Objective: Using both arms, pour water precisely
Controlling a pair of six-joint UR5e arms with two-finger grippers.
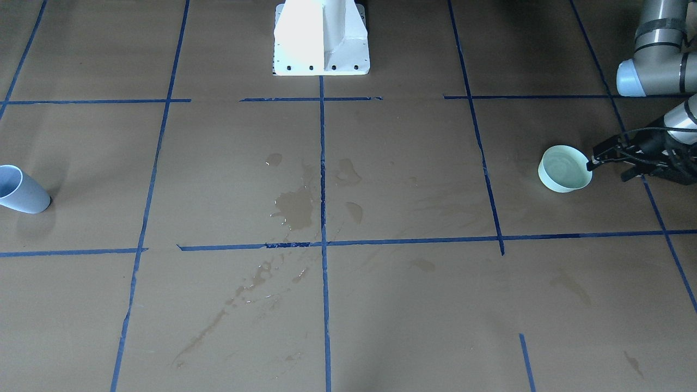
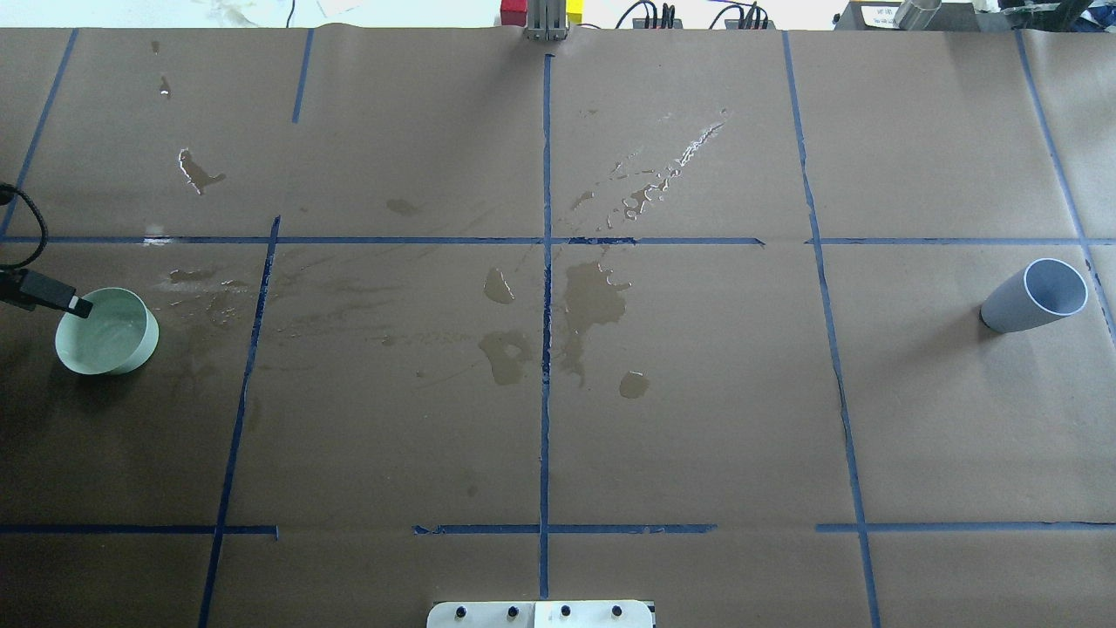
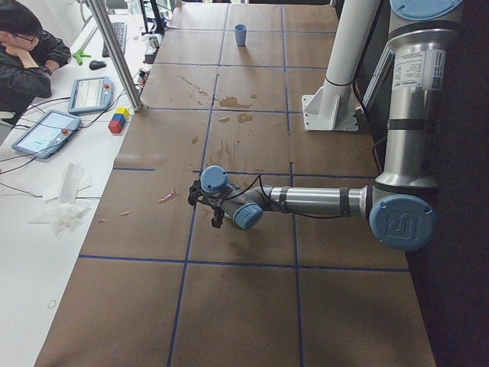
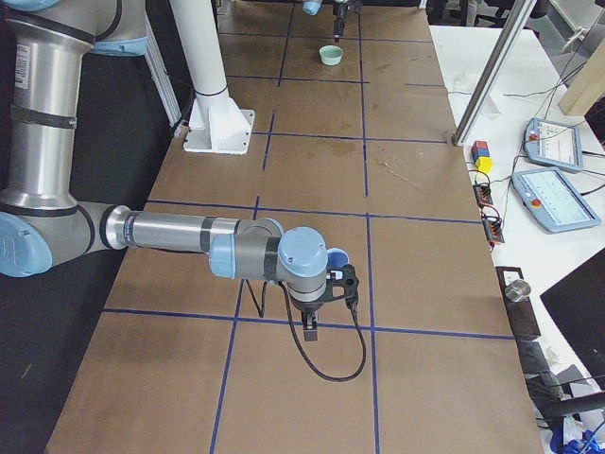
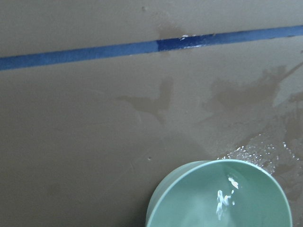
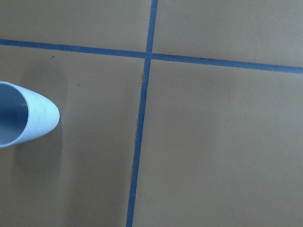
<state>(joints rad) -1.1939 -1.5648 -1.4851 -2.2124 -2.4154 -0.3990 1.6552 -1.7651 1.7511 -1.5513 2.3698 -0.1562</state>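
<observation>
A pale green bowl point(image 2: 106, 331) stands at the table's left end and holds water point(image 5: 225, 198), which shows as a glossy sheen. My left gripper point(image 1: 605, 169) sits beside the bowl with its jaws apart, one fingertip point(image 2: 79, 305) at the rim and nothing held. The bowl point(image 5: 220, 196) fills the lower right of the left wrist view. A pale blue cup point(image 2: 1034, 296) stands at the table's right end. My right gripper point(image 4: 342, 282) hangs close to that cup point(image 4: 335, 256), seen only in the exterior right view, with its jaws open and nothing held. The cup's rim point(image 6: 26, 118) shows in the right wrist view.
Dark wet stains point(image 2: 593, 301) and glossy puddles point(image 2: 663, 179) spread over the brown paper around the blue tape cross. The white pedestal base point(image 1: 321, 38) stands at the robot's side. A person point(image 3: 23, 57) sits at a side desk with tablets point(image 3: 42, 131).
</observation>
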